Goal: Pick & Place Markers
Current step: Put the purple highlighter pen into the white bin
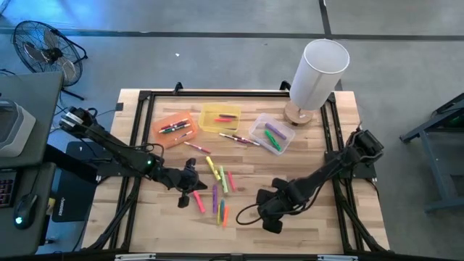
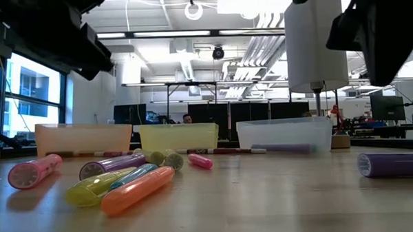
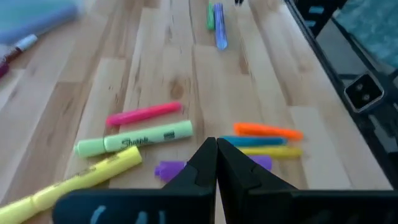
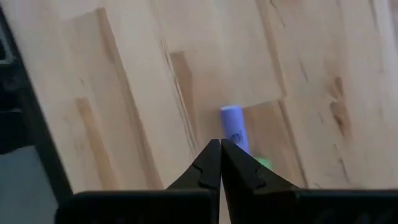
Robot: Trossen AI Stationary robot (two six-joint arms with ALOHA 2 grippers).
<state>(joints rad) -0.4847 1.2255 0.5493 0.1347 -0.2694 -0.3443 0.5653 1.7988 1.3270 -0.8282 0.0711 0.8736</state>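
A wooden tabletop (image 1: 312, 163) with a dark frame is seen on a grey floor, with a fan (image 1: 45, 49) beyond its left corner. Three bins are lined along the far half of the tabletop: an orange bin (image 1: 176, 130), a yellow bin (image 1: 220, 117) just to its right, and a clear bin (image 1: 272, 134) right of that, each with a few markers inside. A white cylinder (image 1: 317, 72) on a wooden base is stood just behind the clear bin.

Most of the loose markers (image 1: 220, 185) are scattered in front of the yellow bin, in pink, yellow, green, orange and purple. A few thin pens (image 1: 238, 139) are lain between the yellow and clear bins, and another lies just in front of the orange bin.

The left hand (image 1: 190, 190) is held low over the tabletop at the left edge of the marker scatter, in front of the orange bin; its fingers (image 3: 205, 163) are pressed together with nothing between them, a purple marker (image 3: 169, 168) being partly hidden behind the tips. The right hand (image 1: 272, 217) is held in front of the clear bin, near the front edge, its fingers (image 4: 210, 163) likewise pressed together and empty. A purple marker (image 4: 234, 128) lies on the wood just past its fingertips.

In the low view an open workshop with ceiling lights and desks is seen behind the bins.
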